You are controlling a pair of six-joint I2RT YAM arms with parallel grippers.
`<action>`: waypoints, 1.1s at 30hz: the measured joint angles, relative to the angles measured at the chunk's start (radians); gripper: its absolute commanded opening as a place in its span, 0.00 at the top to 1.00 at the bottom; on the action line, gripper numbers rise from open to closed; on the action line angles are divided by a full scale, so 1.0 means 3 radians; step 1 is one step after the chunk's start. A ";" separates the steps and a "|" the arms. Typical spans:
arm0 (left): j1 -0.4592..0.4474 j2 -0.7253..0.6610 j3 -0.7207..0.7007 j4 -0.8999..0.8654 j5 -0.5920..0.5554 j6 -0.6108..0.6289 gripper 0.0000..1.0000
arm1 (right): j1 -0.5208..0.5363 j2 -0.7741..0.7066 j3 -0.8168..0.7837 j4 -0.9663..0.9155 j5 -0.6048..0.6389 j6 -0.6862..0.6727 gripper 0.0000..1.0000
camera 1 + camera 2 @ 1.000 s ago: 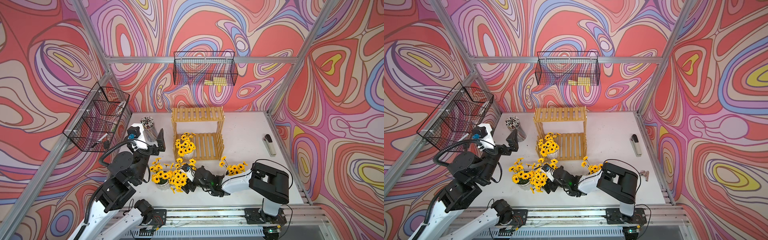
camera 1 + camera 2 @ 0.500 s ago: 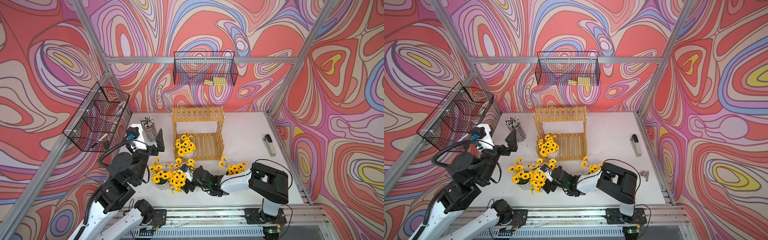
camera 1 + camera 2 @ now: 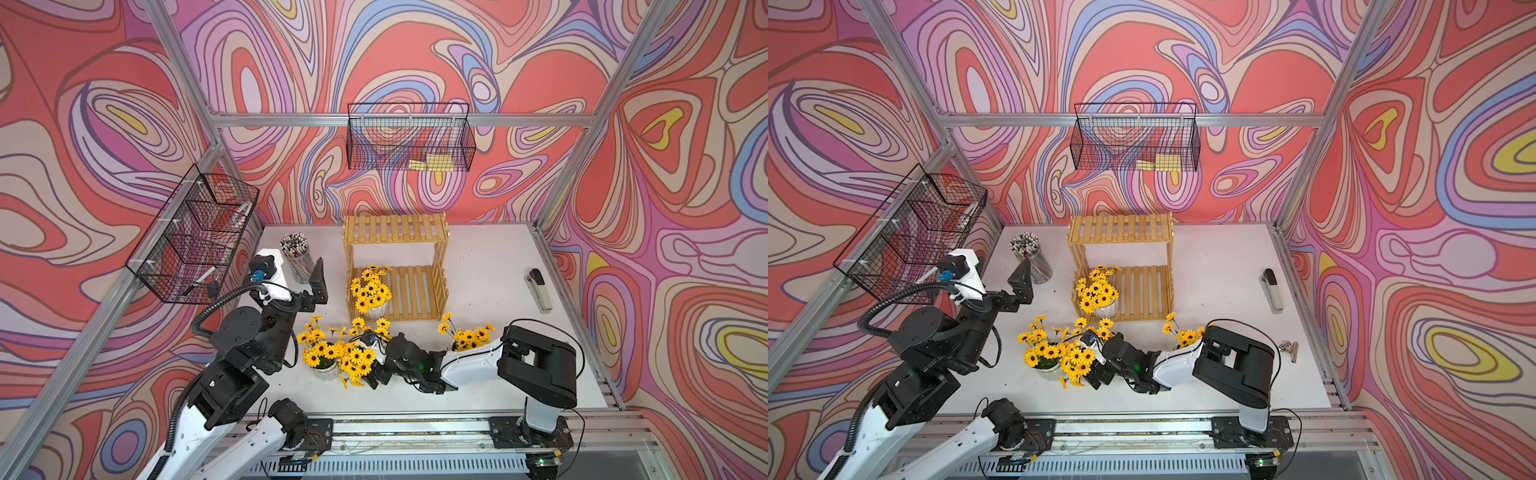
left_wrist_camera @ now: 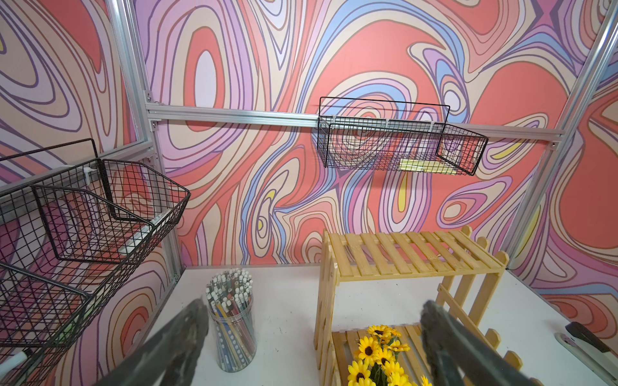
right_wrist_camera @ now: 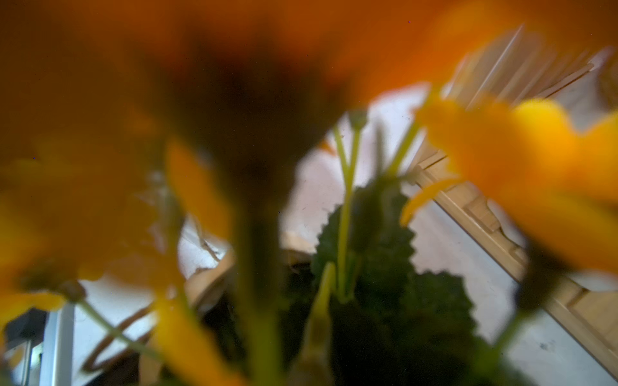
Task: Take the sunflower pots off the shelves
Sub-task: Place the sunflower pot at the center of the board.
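The left gripper [image 4: 314, 305], spread and empty, has stayed almost still facing the shelves [image 3: 395, 266], where one sunflower pot [image 3: 371, 291] remains on the lower tier, the last to clear; the right gripper [image 3: 375, 375], barely moved, sits buried among removed pots [image 3: 326, 369] near the tabletop's [image 3: 478, 266] front edge, state hidden.

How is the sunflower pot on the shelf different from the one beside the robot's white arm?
The sunflower pot on the shelf stands on the lower tier of the shelves; the other pot stands on the table. The shelf pot's white base shows; the other's is mostly hidden behind the right arm. Both have yellow, dark-centred flowers.
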 measured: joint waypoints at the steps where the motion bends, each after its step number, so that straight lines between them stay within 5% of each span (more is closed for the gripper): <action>1: 0.0000 -0.0008 0.0000 0.0000 0.0000 0.0000 0.00 | 0.0000 0.0000 0.0000 0.0000 0.0000 -0.0001 0.02; 33: 0.0000 -0.0017 0.0000 -0.0004 -0.0001 0.0013 0.00 | 0.0000 -0.0524 -0.0496 0.0525 -0.0210 -0.0039 0.02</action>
